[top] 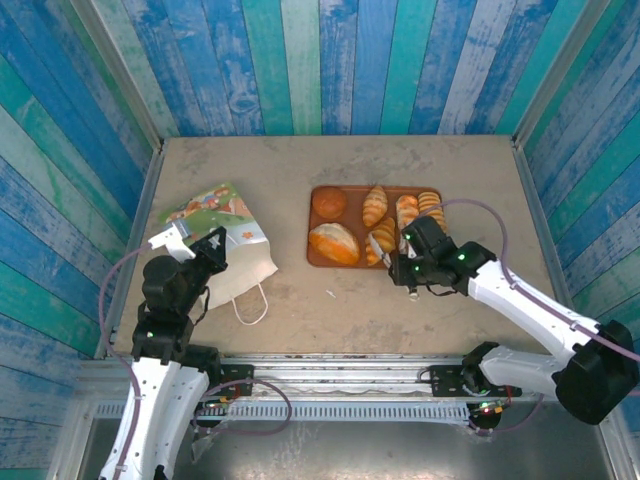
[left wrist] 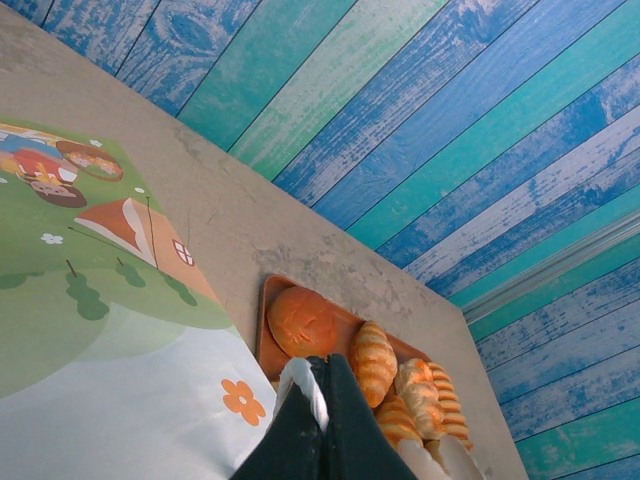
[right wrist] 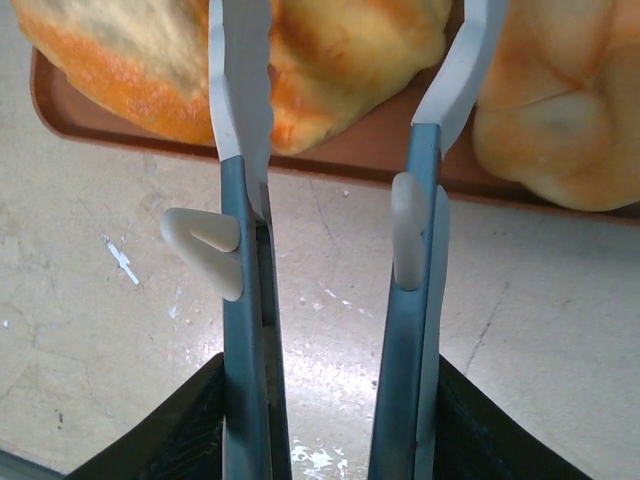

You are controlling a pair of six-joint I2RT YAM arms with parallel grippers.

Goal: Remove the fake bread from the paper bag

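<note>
I'm looking at the left claw [top: 212, 243] in the lower left of the overhead frame. It is sitting clenched on the paper bag [top: 215, 210], and its wrist view is showing the dark fingers pressed together with a scrap of white paper pinched between them. The bag is held up at a tilt above the bench [top: 330, 160], printed side up, left of centre.

The fake bread [top: 375, 207] is showing on the brown tray [top: 312, 225] in the middle of the frame, with the round bun [top: 329, 203] at the tray's upper left and the oval loaf [top: 334, 243] below it. I cannot tell whether anything is hiding inside the bag.

The right claw [top: 392, 245] is hovering at the tray's lower right, released. Its wrist view is showing the fingers spread with nothing between them, reaching over the tray's rim towards the loaf.

Here's what is worrying me:
- **The bag grip:** that pinch on thin paper is looking slight, so a quick lift could be tearing the bag or letting it slip free.
- **Moving the bag:** pulling it towards the centre could be shoving it into the tray.
- **The right claw:** its fingers are so close to the loaf and the rim that any push forward risks nudging the bread or sliding the whole tray across the bench.
</note>
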